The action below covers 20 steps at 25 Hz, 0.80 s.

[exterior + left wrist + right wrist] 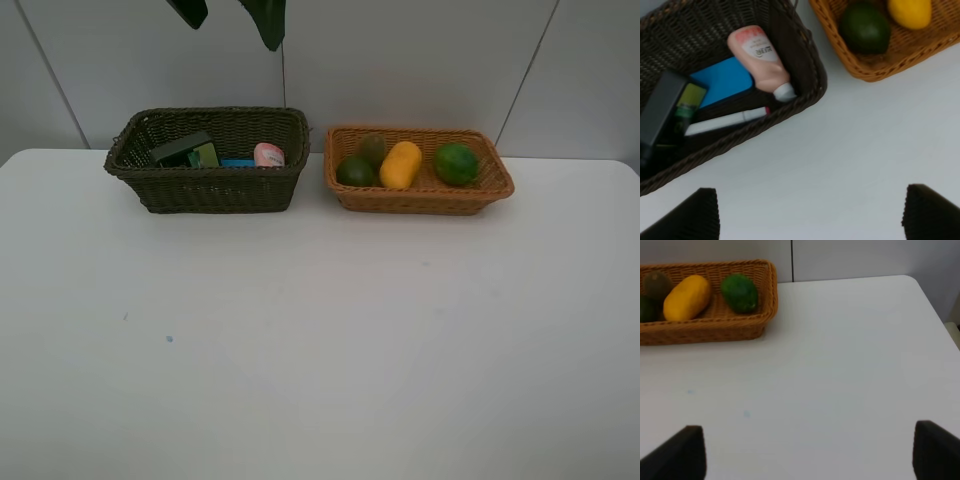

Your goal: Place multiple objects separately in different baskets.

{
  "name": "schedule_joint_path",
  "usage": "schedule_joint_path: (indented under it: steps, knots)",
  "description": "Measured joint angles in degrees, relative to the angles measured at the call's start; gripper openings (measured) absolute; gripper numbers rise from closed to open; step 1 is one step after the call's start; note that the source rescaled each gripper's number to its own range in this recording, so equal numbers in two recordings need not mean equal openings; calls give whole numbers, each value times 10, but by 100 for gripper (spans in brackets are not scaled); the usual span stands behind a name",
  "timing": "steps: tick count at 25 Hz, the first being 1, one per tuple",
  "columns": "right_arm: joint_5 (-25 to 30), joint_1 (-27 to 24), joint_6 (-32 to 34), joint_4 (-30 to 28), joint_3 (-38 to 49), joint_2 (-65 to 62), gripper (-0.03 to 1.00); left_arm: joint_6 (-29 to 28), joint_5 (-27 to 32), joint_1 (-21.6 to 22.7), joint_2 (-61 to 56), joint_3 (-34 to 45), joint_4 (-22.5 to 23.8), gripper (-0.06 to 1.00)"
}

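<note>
Pink spray bottle (760,57) lies in the dark basket (805,60), beyond the empty, spread left hand (810,212).

The dark basket (210,190) holds toiletries and stationery; the tan basket (420,197) holds a mango (401,164), two green fruits, probably a kiwi.

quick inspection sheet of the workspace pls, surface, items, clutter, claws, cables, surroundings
surface: white table, a few faint specks
job's things: dark olive woven basket holds pink spray bottle, blue eraser, white marker, dark green pump bottle; orange-tan woven basket holds yellow mango, brown kiwi, two green fruits
clutter: nothing seen
claws: left claw and right claw open, empty
cables: nothing seen
surroundings: grey wall panels
</note>
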Motion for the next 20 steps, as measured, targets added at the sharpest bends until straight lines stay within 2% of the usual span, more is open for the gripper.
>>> schedule_joint_path:
  steps: [4,13,20]
  knots:
    - [0,0,0,0,0,0,100,0,0,0,-74,64,28,91]
    - [0,0,0,0,0,0,100,0,1,1,-288,235,41,91]
    - [0,0,0,0,0,0,100,-2,1,32,-461,347,42,91]
